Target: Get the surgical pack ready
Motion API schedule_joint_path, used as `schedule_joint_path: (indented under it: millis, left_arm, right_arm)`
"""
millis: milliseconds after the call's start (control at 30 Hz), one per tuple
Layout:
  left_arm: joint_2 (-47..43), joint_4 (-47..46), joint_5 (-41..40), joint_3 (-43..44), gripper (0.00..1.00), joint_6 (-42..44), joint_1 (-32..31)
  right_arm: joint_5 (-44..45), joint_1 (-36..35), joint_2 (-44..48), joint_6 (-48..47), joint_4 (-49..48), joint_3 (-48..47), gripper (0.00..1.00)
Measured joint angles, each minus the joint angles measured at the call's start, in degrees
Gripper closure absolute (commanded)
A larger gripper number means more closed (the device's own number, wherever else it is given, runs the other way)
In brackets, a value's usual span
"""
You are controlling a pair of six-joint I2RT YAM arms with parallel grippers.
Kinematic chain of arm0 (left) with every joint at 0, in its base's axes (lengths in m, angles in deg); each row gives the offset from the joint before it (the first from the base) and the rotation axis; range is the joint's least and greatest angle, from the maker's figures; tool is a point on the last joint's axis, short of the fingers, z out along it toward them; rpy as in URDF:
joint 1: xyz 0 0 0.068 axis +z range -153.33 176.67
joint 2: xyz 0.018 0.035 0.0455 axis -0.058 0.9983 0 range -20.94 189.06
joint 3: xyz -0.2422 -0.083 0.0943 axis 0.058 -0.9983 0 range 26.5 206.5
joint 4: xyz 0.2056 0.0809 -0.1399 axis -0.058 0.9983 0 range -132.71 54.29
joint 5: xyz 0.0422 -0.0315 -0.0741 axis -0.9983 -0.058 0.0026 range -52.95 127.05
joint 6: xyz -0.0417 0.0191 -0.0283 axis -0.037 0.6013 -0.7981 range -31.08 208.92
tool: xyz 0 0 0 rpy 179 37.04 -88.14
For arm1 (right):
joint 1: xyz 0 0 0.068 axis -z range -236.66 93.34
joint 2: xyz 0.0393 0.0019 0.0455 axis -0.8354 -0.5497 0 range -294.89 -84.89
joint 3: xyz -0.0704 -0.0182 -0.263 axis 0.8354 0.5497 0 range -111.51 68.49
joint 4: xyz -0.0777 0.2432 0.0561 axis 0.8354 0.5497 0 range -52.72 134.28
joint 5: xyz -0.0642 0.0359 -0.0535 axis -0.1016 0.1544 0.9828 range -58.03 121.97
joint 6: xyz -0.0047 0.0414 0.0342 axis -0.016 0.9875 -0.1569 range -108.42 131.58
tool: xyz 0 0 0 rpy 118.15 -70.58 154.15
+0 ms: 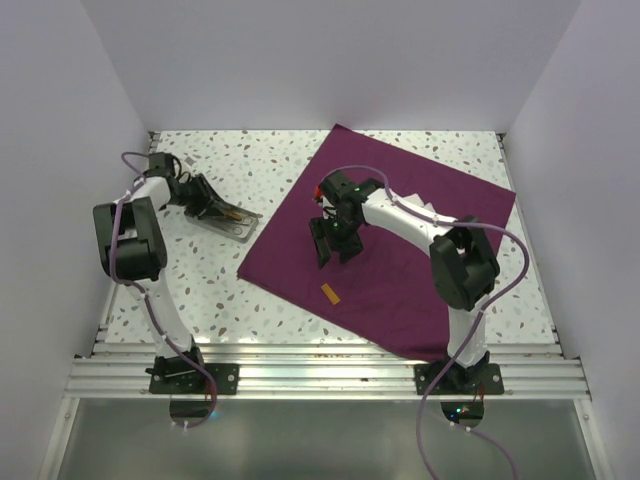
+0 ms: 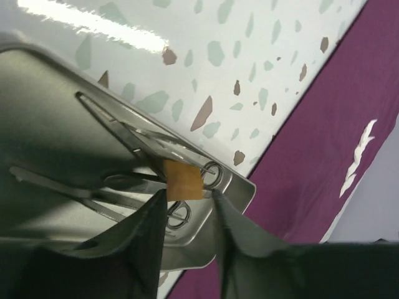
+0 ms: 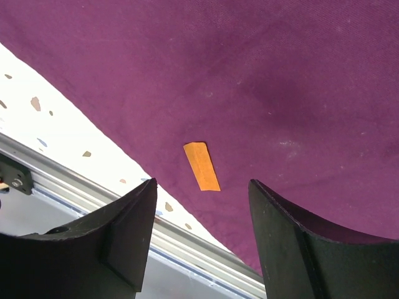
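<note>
The plum-purple cloth of the surgical pack lies spread flat as a large square, right of centre. A small shiny metal tray sits on the table off the cloth's left corner, with scissor-like instruments in it. My left gripper is over the tray. Its jaws stand apart, and a tan strip rests on the instrument handles at the fingertips. My right gripper hovers open over the cloth, nothing between its fingers. An orange strip lies on the cloth below it.
A white piece lies on the cloth, partly hidden behind the right arm in the top view. White walls enclose the speckled table on three sides. A metal rail runs along the near edge.
</note>
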Motion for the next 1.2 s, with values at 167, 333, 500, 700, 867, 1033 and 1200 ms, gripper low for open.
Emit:
schedule_joint_path:
  millis: [167, 333, 500, 700, 867, 1033, 1200]
  left_arm:
    - [-0.6, 2.8, -3.8, 0.0, 0.42, 0.8, 0.4]
    - [-8.7, 5.9, -8.4, -3.0, 0.33, 1.6, 0.7]
    - [-23.5, 5.3, -10.0, -9.7, 0.35, 0.1, -2.2]
    - [-29.5, 5.2, -9.5, -15.9, 0.36, -0.9, -8.3]
    - [-29.4, 5.3, -8.7, -19.7, 0.37, -1.2, -9.0]
    - [-29.4, 4.9, -7.8, -20.1, 0.37, -1.4, -9.2]
    - [-29.4, 4.9, -7.6, -20.1, 0.37, -1.4, -9.2]
  right_arm:
    - [-0.1, 0.0, -0.3, 0.2, 0.0, 0.0, 0.36]
    - [0.4, -0.4, -3.0, 0.3, 0.5, -1.3, 0.37]
    - [1.8, -2.6, -7.2, -0.1, 2.5, -2.2, 0.37]
    - [4.9, -6.6, -7.6, -0.7, 4.4, -0.8, 0.38]
    - [6.3, -8.7, -7.6, -0.4, 4.5, 1.9, 0.44]
    - [7.3, -9.0, -7.3, 0.2, 4.3, 2.6, 0.47]
    - [8.0, -9.2, -7.3, 0.5, 4.2, 2.6, 0.53]
